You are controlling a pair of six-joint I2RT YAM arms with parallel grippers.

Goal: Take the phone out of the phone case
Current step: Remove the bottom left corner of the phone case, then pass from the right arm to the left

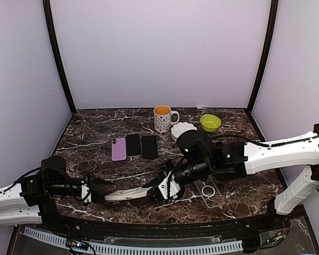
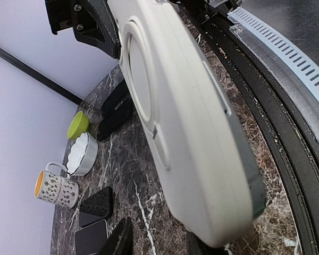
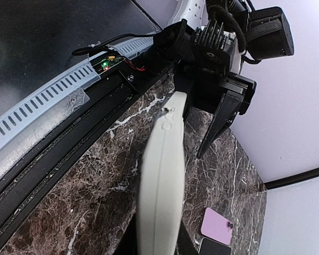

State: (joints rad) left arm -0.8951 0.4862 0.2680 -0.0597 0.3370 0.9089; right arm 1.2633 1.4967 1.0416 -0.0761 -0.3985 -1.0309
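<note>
A white phone case (image 1: 128, 194) hangs edge-up well above the table's front edge, between my two grippers. In the left wrist view its back with a round ring (image 2: 165, 106) fills the frame, and a dark strip of the phone (image 2: 252, 180) shows along its open side. My right gripper (image 1: 159, 192) is shut on one end of the phone case (image 3: 159, 175), with a dark finger on each side. At the other end my left gripper (image 1: 102, 195) stands open: one finger (image 2: 202, 247) lies under the case end, the other finger (image 2: 117, 239) stands apart from it.
A purple phone (image 1: 118, 149) and two black ones (image 1: 133, 144) (image 1: 149, 146) lie side by side mid-table. Behind them stand a patterned mug (image 1: 165, 118), a white bowl (image 1: 182, 129) and a green bowl (image 1: 210, 122). A clear case with a ring (image 1: 208, 190) lies under the right arm.
</note>
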